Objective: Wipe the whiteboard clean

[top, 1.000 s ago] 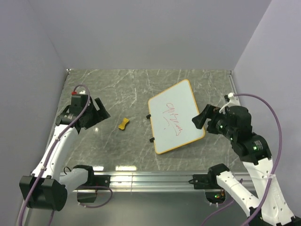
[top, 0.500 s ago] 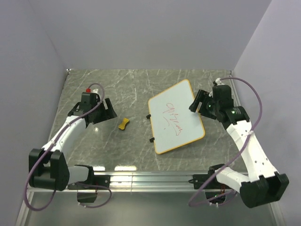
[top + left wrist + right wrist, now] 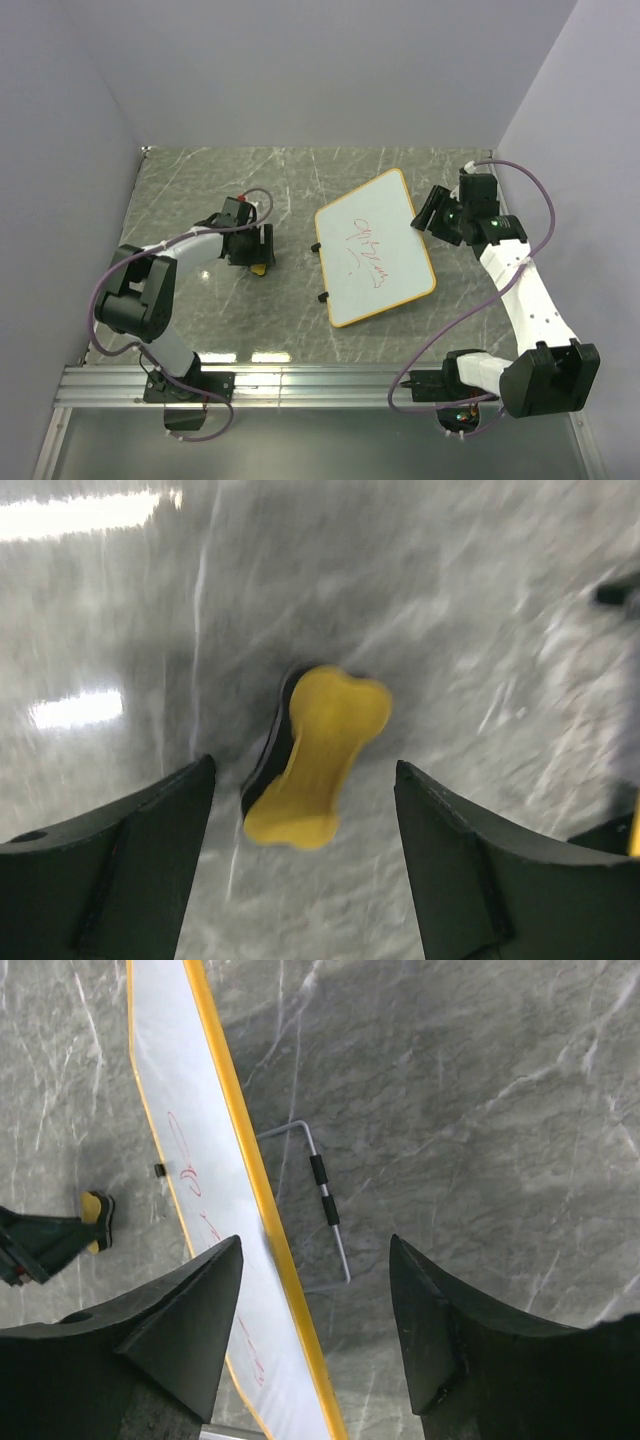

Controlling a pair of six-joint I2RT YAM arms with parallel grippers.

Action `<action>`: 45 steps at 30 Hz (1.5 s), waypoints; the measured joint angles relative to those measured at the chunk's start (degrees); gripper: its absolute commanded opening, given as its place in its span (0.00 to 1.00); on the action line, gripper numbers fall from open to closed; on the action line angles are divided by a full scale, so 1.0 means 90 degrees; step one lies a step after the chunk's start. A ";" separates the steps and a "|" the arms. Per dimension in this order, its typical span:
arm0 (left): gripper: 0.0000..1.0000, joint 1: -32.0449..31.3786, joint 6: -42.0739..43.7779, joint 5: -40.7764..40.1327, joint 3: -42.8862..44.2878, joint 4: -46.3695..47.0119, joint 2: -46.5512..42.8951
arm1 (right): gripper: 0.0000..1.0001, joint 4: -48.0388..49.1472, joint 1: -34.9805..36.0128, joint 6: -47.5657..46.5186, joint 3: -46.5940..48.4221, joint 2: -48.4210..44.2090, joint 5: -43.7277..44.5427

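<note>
The whiteboard, white with an orange-yellow frame and red scribbles, lies tilted at the centre right of the table. It also shows in the right wrist view, propped on a wire stand. My right gripper is open and empty at the board's far right edge; in the right wrist view the frame edge lies between the jaws. The small yellow bow-shaped eraser lies on the table between the jaws of my open left gripper. From above, that gripper covers most of the eraser.
Two small black clips sit on the board's left edge. A metal rail runs along the near table edge. Grey walls close in the left, back and right sides.
My left gripper has moved right across the table to sit over the eraser. My right gripper has moved down and away to the board's far right edge.
</note>
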 measured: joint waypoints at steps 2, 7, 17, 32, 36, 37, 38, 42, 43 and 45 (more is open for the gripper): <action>0.77 -0.0017 0.0012 -0.0075 0.0087 0.0119 0.0053 | 0.63 -0.0002 0.0000 -0.0027 0.0000 0.0005 -0.0017; 0.72 -0.0087 0.0063 -0.0272 0.0202 0.0265 0.0228 | 0.59 0.0005 -0.0002 -0.0095 0.0000 0.0005 -0.0053; 0.39 -0.0549 0.0104 -0.0670 0.0340 0.0185 0.0362 | 0.58 0.0039 -0.0005 -0.0119 0.0000 0.0253 -0.0119; 0.55 -0.0699 0.0090 -0.0903 0.0221 0.0015 0.0204 | 0.60 0.0284 -0.0010 -0.0114 -0.0257 0.0228 -0.0267; 0.56 -0.0699 0.0090 -0.0911 0.0219 -0.0032 0.0102 | 0.60 0.0338 -0.0010 -0.0095 -0.0423 0.0124 -0.0296; 0.56 -0.0699 0.0090 -0.0913 0.0219 -0.0041 0.0080 | 0.60 0.0362 -0.0010 -0.0092 -0.0466 0.0107 -0.0308; 0.56 -0.0699 0.0090 -0.0911 0.0219 -0.0051 0.0063 | 0.60 0.0364 -0.0010 -0.0092 -0.0488 0.0097 -0.0316; 0.56 -0.0702 0.0090 -0.0913 0.0219 -0.0100 0.0053 | 0.60 0.0369 -0.0010 -0.0097 -0.0500 0.0095 -0.0323; 0.56 -0.0702 0.0087 -0.0913 0.0219 -0.0104 0.0051 | 0.60 0.0367 -0.0010 -0.0097 -0.0500 0.0095 -0.0323; 0.54 -0.0709 0.0085 -0.0913 0.0199 -0.0102 0.0049 | 0.60 0.0369 -0.0010 -0.0107 -0.0500 0.0095 -0.0323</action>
